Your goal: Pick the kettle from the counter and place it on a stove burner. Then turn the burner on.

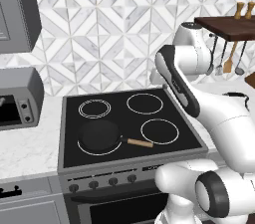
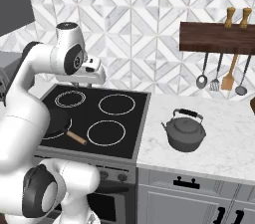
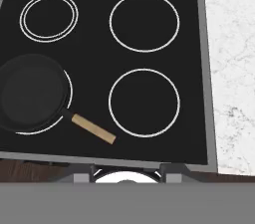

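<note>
No text, brand, number or sign can be read anywhere. The stove knobs (image 1: 93, 184) and the toaster oven (image 1: 20, 97) may carry small markings, but at this size they are too tiny to make out.

You've got open worktop (image 2: 224, 138) around the kettle (image 2: 185, 133); frying pan (image 3: 32, 92) blocks front-left ring, double-ring burner (image 3: 49, 17) is unobstructed
</note>
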